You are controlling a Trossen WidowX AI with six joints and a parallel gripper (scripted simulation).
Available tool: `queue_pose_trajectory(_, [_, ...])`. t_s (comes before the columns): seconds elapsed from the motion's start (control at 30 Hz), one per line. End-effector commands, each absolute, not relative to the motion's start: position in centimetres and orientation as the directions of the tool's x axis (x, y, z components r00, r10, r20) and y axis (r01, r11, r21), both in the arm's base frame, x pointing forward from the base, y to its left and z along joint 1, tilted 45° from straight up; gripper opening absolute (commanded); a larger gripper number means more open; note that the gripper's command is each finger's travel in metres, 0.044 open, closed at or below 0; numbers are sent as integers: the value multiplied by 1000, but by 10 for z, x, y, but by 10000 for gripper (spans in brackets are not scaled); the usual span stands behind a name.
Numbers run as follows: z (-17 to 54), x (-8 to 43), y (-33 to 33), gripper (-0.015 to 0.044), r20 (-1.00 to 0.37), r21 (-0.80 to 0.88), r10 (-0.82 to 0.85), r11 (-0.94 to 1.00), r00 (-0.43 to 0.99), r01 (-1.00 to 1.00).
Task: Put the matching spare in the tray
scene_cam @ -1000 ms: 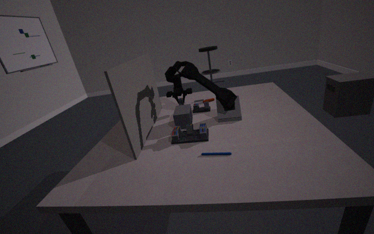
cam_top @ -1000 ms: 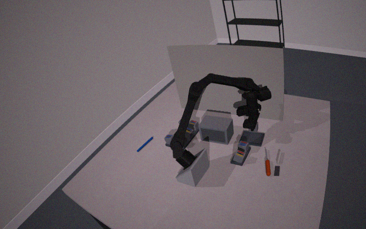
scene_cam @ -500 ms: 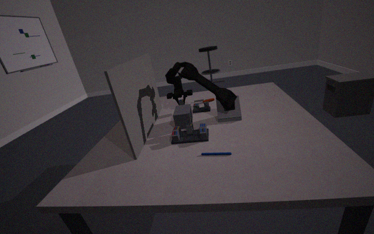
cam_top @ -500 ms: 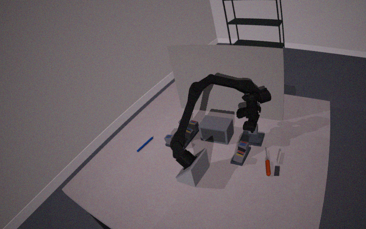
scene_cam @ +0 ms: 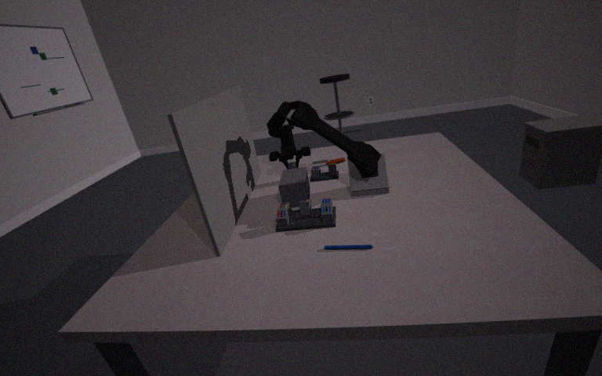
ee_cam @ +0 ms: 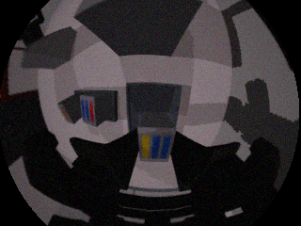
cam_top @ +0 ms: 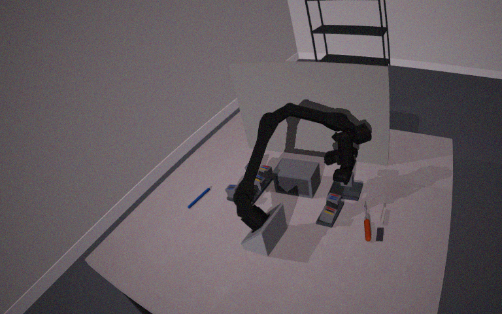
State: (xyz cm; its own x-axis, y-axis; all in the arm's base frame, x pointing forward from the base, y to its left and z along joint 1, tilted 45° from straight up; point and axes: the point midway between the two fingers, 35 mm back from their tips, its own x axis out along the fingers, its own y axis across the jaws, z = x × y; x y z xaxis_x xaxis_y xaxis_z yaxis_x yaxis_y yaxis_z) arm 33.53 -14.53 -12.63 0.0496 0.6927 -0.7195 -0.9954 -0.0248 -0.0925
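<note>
Spare (ee_cam: pixel 154 145) between pincer (ee_cam: pixel 153 151) fingers

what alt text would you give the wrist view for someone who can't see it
The gripper is shut on a spare with yellow and blue stripes, directly above the dark tray. Another spare with blue and red stripes sits left of the tray.

In the top view the gripper (cam_top: pixel 342 179) hides part of the tray (cam_top: pixel 353 190) near the worktop's far edge, and the held spare (ee_cam: pixel 154 145) cannot be made out there. The arm (cam_top: pixel 259 148) covers part of the left rack (cam_top: pixel 262 175), whose label stripes are too small to read, as are those on the right rack (cam_top: pixel 331 210). The wrist view is dark and blurred: the spare's label shows yellow and blue bars, but its body is cut off by the fingers, and the unit's (cam_top: pixel 296 176) back code is hidden in every view.
</note>
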Motion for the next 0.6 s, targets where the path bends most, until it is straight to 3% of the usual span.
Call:
queue_pose_trajectory(0.0, [-129, 334, -142, 0, -716, -88, 697, -20, 49, -996])
queue_pose_trajectory(0.57, [-137, 333, -131, 0, -714, -88, 698, -20, 49, -996])
